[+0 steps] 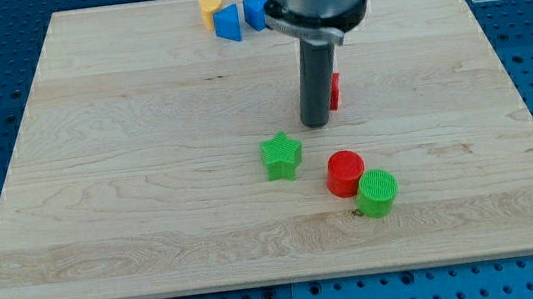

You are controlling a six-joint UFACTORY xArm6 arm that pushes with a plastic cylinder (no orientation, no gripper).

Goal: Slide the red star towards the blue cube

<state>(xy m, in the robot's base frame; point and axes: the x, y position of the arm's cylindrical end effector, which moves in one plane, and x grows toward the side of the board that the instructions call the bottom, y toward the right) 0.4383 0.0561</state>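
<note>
The red star sits just right of the board's middle, mostly hidden behind my rod; only its right edge shows. My tip rests on the board directly in front of and slightly left of the star, touching or nearly touching it. The blue cube sits near the view's top edge, partly hidden by the arm's body. It stands up and to the left of the star.
A blue triangular block and a yellow block sit left of the cube. A green star, a red cylinder and a green cylinder lie below my tip. The wooden board ends at blue surroundings.
</note>
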